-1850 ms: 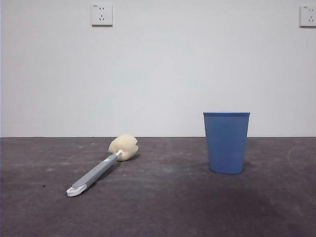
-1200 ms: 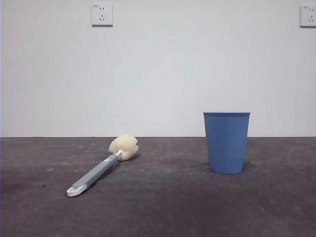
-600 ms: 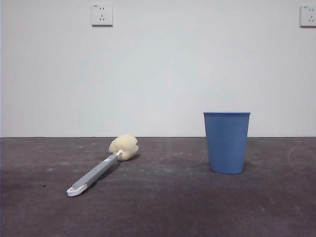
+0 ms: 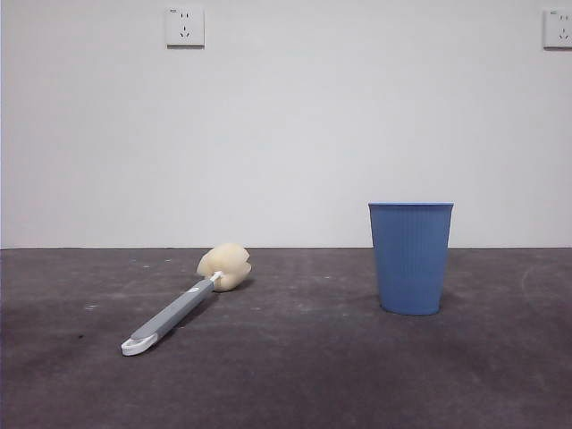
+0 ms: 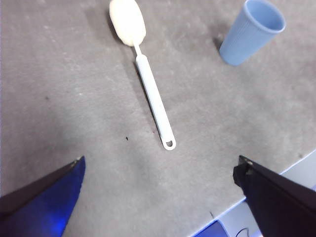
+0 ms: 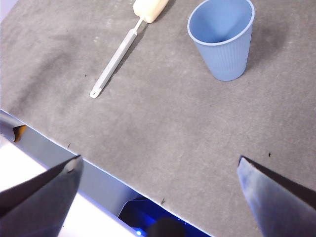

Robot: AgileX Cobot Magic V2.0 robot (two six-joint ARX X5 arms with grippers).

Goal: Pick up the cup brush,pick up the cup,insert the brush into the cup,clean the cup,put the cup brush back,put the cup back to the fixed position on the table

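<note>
Cup brush and cup at rest on the counter (image 4: 295, 375).
Cup brush (image 4: 183, 304) lies flat, cream sponge head rearward; ribbed blue cup (image 4: 410, 257) stands upright, well apart.

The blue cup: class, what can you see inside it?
The blue cup stands upright, its visible inside bare, seen from the right wrist view. The cup brush lies apart on the table. Its near inner wall is hidden.

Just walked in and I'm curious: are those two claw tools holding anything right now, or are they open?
Left tool: open, holding nothing, above the table near the cup brush.
Right tool: open, holding nothing, apart from the cup.
</note>
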